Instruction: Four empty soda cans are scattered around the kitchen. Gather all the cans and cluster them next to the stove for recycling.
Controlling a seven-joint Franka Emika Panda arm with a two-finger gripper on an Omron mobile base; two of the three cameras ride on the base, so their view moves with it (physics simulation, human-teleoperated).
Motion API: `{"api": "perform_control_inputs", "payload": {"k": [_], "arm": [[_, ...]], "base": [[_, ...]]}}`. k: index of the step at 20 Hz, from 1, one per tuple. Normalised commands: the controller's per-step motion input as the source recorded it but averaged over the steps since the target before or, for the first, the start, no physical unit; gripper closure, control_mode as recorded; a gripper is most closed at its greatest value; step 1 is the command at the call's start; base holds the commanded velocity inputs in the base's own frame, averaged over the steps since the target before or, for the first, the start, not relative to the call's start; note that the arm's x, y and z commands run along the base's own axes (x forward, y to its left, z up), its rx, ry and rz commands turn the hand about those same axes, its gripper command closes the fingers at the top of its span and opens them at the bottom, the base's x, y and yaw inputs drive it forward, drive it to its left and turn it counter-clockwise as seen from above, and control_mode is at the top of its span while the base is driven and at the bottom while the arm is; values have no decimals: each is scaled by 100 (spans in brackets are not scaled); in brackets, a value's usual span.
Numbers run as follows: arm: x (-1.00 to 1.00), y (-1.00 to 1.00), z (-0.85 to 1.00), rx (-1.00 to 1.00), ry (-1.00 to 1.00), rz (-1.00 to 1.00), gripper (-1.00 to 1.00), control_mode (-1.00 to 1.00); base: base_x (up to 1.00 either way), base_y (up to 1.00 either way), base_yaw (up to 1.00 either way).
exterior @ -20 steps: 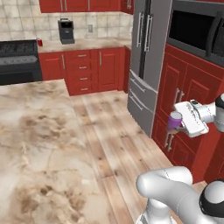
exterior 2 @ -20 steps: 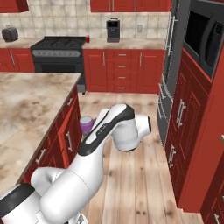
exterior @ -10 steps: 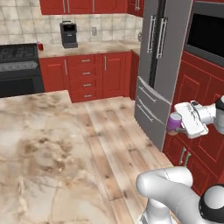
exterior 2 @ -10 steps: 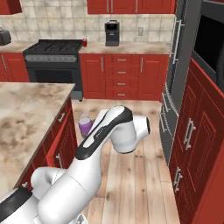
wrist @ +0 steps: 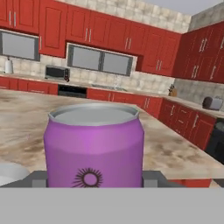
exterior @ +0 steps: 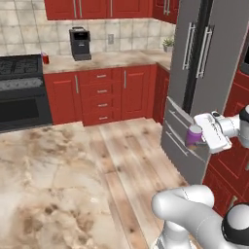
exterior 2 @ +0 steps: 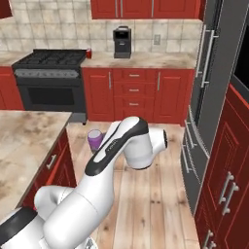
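Purple soda can [exterior: 194, 136] sits pinched upright in the end effector [exterior: 200, 136] at right of the left base frame, carried clear of surfaces, presumably for transport toward the stove [exterior: 20, 92] at far left.

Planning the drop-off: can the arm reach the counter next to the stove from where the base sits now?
Probably not. The gripper, shut on the purple soda can, hangs by the refrigerator; open wood floor separates the base from the stove. Nothing blocks the way, so drive closer first.
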Motion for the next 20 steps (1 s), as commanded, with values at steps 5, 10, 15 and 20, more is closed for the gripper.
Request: {"api": "perform_control_inputs", "payload": {"k": [5,10,15,20], "arm": [[0,0,0,0,0,0,100,100],[0,0,0,0,0,0,100,100],[0,0,0,0,0,0,100,100],[0,0,0,0,0,0,100,100]], "base": [[100,15,0],[100,16,0],[100,16,0],[99,15,0]]}}
